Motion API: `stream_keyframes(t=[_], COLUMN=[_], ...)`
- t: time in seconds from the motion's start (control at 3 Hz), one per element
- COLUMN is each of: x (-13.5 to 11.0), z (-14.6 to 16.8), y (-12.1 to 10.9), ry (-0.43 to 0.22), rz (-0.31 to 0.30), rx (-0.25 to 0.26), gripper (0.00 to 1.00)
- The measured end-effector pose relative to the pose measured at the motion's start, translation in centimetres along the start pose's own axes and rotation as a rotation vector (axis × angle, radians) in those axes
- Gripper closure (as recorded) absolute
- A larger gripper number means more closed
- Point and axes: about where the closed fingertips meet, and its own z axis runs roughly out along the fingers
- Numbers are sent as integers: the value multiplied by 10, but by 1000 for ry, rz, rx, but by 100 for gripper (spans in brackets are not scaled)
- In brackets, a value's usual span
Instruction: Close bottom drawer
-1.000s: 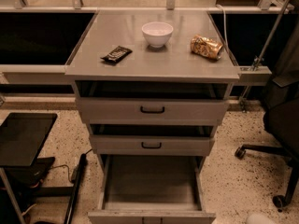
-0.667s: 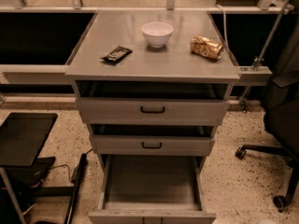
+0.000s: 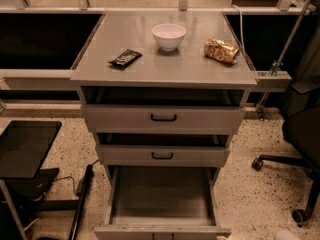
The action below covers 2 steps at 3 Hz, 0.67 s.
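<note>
The bottom drawer [image 3: 161, 194] of the grey metal cabinet is pulled far out toward me. Its deep tray is bare inside and its front edge [image 3: 162, 231] runs along the bottom of the view. Its handle is cut off from view. The two upper grey drawers, the top one [image 3: 163, 118] and the middle one [image 3: 162, 155], are each pulled out a little and show black loop handles. Only a small part of my gripper is in view, at the bottom right.
On the cabinet top [image 3: 165, 69] stand a white bowl [image 3: 169, 36], a dark snack packet [image 3: 125, 58] and a gold can [image 3: 221, 50]. A black office chair [image 3: 300, 134] stands at right. A dark stand [image 3: 25, 149] and cables [image 3: 80, 199] are on the floor at left.
</note>
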Motion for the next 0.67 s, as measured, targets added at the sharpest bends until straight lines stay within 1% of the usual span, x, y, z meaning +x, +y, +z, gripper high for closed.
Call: stream_keyframes(t=[0.33,0.67], x=[10,15], z=[17,30], y=[-21,-34], ry=[19,66], rz=[33,48], rx=[-28,-41], gripper=[0,0])
